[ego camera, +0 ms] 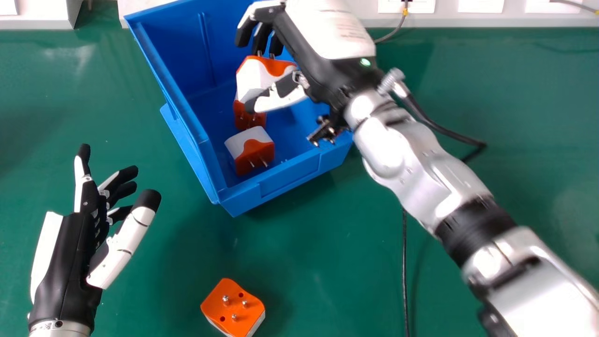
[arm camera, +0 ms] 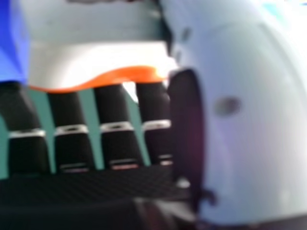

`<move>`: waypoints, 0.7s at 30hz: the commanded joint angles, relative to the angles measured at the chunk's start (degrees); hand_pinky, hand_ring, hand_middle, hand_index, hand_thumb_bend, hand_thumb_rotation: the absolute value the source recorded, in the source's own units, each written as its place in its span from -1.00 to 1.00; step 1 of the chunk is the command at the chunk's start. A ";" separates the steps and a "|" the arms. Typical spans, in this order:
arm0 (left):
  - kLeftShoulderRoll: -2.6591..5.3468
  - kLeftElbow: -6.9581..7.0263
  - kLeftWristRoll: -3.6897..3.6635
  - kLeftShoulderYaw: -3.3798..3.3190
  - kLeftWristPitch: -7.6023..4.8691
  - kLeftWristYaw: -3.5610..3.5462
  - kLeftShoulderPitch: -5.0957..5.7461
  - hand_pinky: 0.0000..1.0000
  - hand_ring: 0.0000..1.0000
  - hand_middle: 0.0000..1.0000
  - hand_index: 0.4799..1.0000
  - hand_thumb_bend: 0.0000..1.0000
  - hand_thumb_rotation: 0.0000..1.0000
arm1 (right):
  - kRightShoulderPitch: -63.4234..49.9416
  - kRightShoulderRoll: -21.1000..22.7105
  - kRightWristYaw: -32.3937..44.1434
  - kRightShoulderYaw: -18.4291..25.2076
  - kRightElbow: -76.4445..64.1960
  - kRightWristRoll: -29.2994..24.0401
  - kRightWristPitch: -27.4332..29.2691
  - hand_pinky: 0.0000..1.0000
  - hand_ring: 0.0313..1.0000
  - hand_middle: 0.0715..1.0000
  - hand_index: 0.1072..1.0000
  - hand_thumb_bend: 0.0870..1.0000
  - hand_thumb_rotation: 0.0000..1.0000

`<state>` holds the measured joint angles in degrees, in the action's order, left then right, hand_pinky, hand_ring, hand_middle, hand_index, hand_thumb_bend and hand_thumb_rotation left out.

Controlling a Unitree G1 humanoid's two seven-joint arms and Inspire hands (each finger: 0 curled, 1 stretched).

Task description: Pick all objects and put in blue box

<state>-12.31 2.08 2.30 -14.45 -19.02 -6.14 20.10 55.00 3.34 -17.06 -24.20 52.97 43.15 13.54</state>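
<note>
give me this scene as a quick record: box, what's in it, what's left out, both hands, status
box: blue box, open-topped
inside: orange-and-white adapter by the near wall, others farther back
outside: loose adapter on the green table, prongs up
right hand: over the box, at an adapter; grip unclear
left hand: open, empty, left of the box
status: unfinished
</note>
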 commanded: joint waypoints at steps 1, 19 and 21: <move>-0.26 1.61 0.30 0.14 -0.22 0.42 0.49 0.54 0.73 0.76 0.50 0.33 0.42 | 5.71 -1.26 -2.54 -1.00 4.06 0.64 -0.39 -0.37 -0.15 -0.01 0.02 -0.13 -1.00; 0.47 5.96 1.74 1.10 3.32 1.83 2.74 0.53 0.72 0.76 0.51 0.35 0.41 | 15.00 -7.76 3.37 -10.11 21.62 2.64 -9.37 -0.35 -0.19 -0.07 -0.01 -0.11 -1.00; 0.51 6.61 2.04 1.17 4.04 2.02 3.05 0.53 0.72 0.76 0.52 0.32 0.40 | 14.76 -8.34 3.77 -10.09 21.64 2.15 -9.53 -0.35 -0.19 -0.07 -0.03 -0.11 -1.00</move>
<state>-11.96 6.58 3.92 -13.57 -15.17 -4.66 22.62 66.77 -4.42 -13.40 -34.15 74.88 45.52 4.23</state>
